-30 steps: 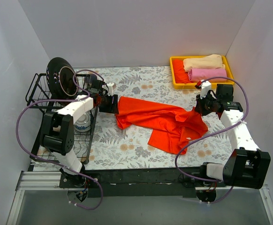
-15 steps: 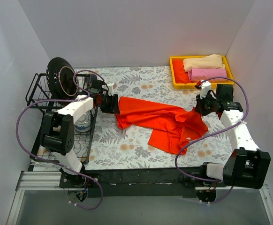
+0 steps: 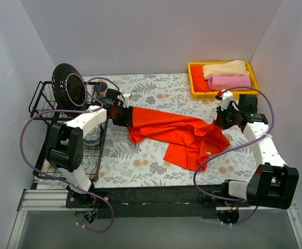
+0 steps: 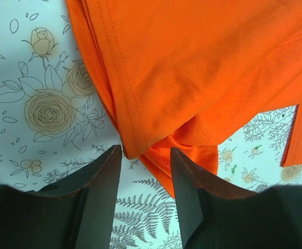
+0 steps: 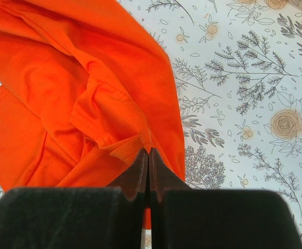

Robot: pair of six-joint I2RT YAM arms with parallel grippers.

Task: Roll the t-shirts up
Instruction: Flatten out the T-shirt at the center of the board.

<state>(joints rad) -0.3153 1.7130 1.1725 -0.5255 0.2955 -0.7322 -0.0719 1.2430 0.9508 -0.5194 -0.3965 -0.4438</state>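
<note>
Count: three t-shirts you can name, two grippers, one tray, one rack. The orange-red t-shirt (image 3: pixel 177 132) lies loose and rumpled mid-table (image 3: pixel 156 88). The pink roll (image 3: pixel 229 82) and cream roll (image 3: pixel 224 69) sit side by side in the yellow tray (image 3: pixel 190 78) at the 1 o'clock corner, and a bit of orange cloth shows at the tray's 9 o'clock end; you can't tell what it is. The wire rack (image 3: pixel 39 98) stands along the 9 o'clock edge with a black dish (image 3: pixel 67 85) upright in it, just beside the left arm. Purple cables (image 3: pixel 24 135) loop off both arms, and one crosses the shirt's 5 o'clock corner. The shirt's long axis runs about 10 to 4 o'clock: narrow bunched end at 10, wider end at 4 with a flap dropping toward 6. Collar not readable. Both rolls lie 9 to 3. The left gripper (image 4: pixel 146 150) is at the shirt's 10 o'clock end, fingers apart with the folded hem between the tips; you can't tell if they press it. The right gripper (image 5: pixel 149 151) is at the 3 o'clock end, fingers pressed together, pinching a fold of the orange cloth.
</note>
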